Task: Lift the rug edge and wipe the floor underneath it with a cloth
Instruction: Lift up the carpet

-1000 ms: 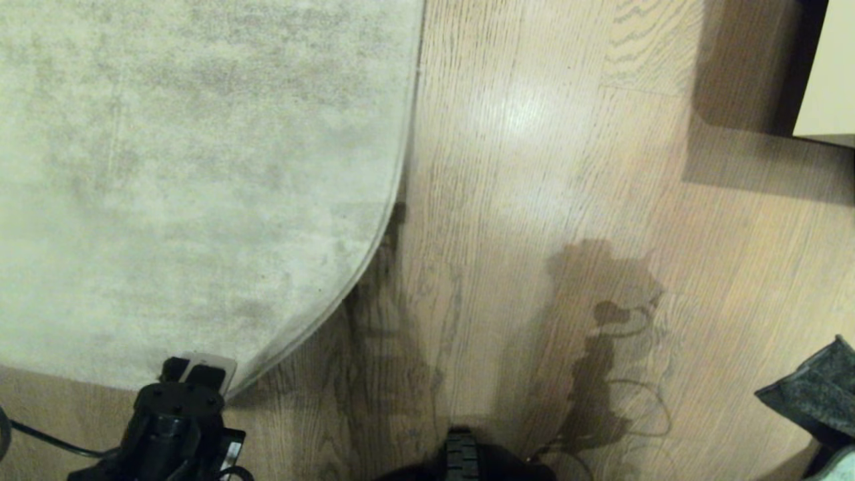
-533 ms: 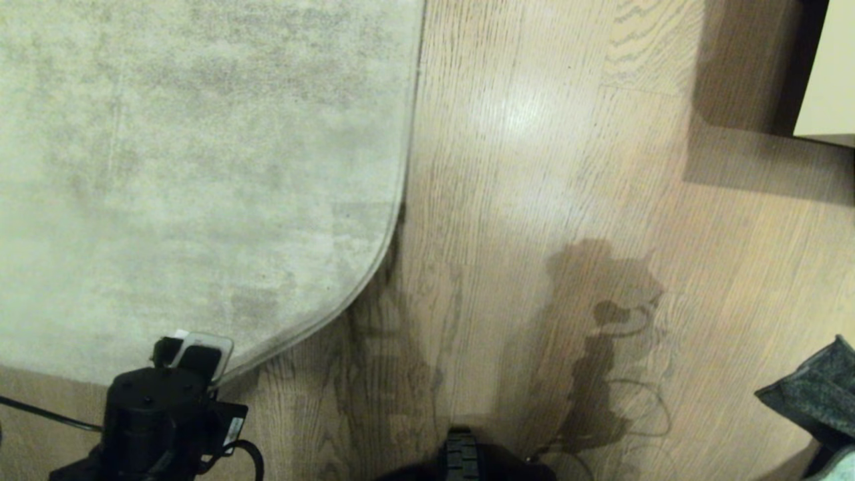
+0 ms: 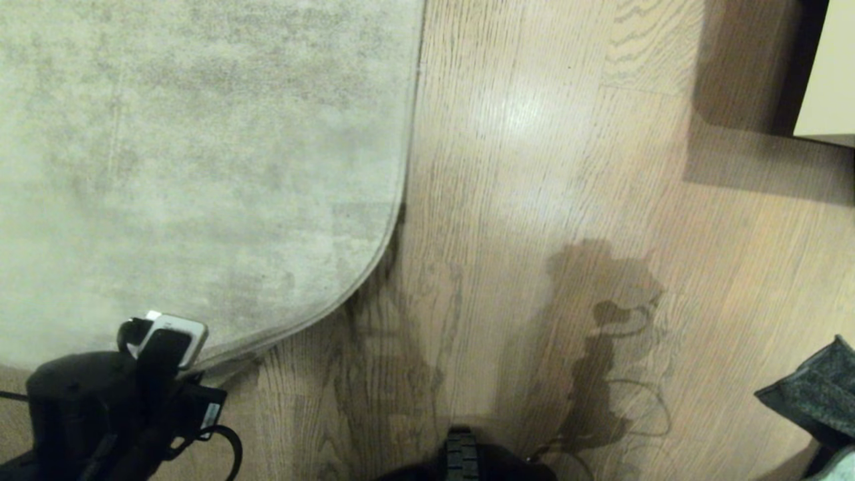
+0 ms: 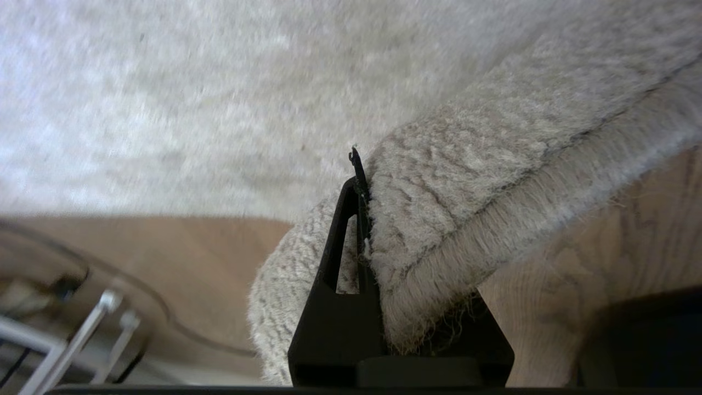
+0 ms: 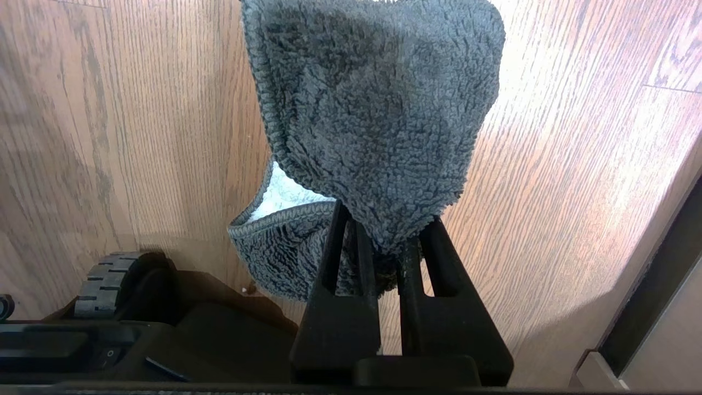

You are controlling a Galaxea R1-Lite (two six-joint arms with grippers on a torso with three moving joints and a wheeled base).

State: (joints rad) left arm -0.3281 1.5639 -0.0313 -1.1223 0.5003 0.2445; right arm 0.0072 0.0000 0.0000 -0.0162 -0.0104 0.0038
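The pale grey-beige rug [image 3: 200, 153] covers the left of the head view, and its curved rug edge [image 3: 320, 310] runs down to my left gripper [image 3: 163, 337] at the lower left. In the left wrist view that gripper [image 4: 366, 219] is shut on the rug edge [image 4: 439, 230], which hangs folded over the fingers above the wooden floor [image 4: 630, 219]. The second finger is hidden by pile. My right gripper [image 5: 384, 230] is shut on the dark grey-green cloth [image 5: 378, 109], held above the floor [image 3: 534, 200]. The cloth [image 3: 808, 394] shows at the right border of the head view.
A pale piece of furniture [image 3: 828, 67] with a dark side stands at the far right. My base's wheel [image 3: 461, 454] sits at the bottom centre, with arm shadows on the planks. A cable and a metal frame [image 4: 71, 329] lie beside the rug corner.
My left gripper has moved left and farther from my base with the rug edge in it, drawing the rug corner along. The cloth has stayed still.
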